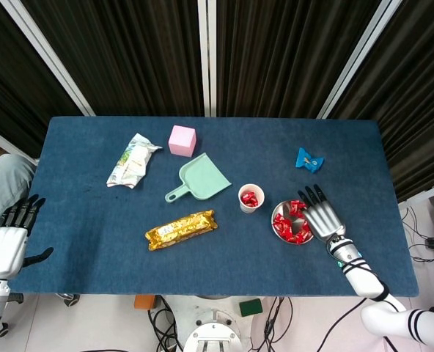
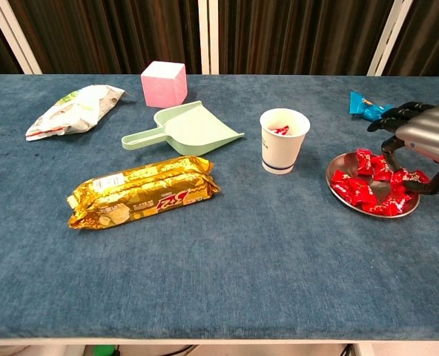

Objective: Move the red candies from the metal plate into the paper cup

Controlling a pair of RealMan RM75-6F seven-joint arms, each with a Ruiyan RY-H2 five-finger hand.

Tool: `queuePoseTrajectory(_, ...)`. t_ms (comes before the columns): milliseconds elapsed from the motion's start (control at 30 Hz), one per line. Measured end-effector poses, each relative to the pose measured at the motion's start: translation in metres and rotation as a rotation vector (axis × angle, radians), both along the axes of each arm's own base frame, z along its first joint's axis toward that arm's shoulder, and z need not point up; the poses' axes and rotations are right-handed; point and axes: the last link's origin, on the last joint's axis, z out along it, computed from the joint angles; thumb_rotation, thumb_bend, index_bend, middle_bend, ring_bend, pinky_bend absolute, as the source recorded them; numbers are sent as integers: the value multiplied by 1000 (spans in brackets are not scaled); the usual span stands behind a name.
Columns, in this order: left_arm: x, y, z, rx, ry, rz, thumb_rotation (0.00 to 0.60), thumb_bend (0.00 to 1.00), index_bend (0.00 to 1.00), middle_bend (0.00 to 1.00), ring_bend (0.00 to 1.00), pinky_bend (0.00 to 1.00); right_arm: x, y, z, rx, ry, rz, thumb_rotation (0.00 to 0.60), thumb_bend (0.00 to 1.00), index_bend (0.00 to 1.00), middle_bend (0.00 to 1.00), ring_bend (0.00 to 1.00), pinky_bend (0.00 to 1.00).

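The metal plate (image 1: 274,220) (image 2: 331,180) lies right of centre and carries a heap of red candies (image 1: 290,224) (image 2: 369,185). Just to its left stands the white paper cup (image 1: 251,198) (image 2: 284,141), upright, with a few red candies (image 1: 249,198) (image 2: 280,130) inside. My right hand (image 1: 322,217) (image 2: 421,132) is down in the candies on the plate's right side, fingers pointing away from me and closing around a red candy. My left hand (image 1: 8,238) hangs off the table's near-left corner, fingers apart and empty; only the head view shows it.
A gold biscuit pack (image 1: 181,229) (image 2: 142,191) lies near the front. Behind it are a green dustpan (image 1: 199,179) (image 2: 190,130), a pink cube (image 1: 182,140) (image 2: 164,83) and a snack bag (image 1: 133,160) (image 2: 73,104). A blue wrapper (image 1: 309,159) (image 2: 368,104) lies beyond the plate.
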Motion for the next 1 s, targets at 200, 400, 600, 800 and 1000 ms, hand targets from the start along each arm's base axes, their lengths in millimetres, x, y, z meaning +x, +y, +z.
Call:
queuePoseTrajectory(200, 0, 0, 0, 1, -1, -3, 600, 96, 67, 51, 14, 139, 25, 0, 16, -37, -81, 65, 600, 382, 643, 79, 0, 0)
queuePoseTrajectory(400, 1, 0, -1, -4, 2, -4, 600, 96, 66, 51, 14, 139, 67, -15, 30, -80, -170, 155, 600, 385, 644, 82, 0, 0)
queuePoseTrajectory(600, 0, 0, 0, 2, 0, -2, 600, 95, 66, 51, 14, 139, 107, -38, 14, -61, -198, 205, 600, 386, 647, 82, 0, 0)
queuePoseTrajectory(800, -2, 1, 2, 8, -4, 7, 600, 95, 67, 51, 14, 139, 132, -50, -13, -29, -190, 213, 600, 386, 647, 81, 0, 0)
queuePoseTrajectory(1000, -3, 0, 4, 12, -8, 3, 600, 95, 66, 51, 14, 139, 137, -56, -30, -22, -174, 198, 600, 372, 579, 78, 0, 0)
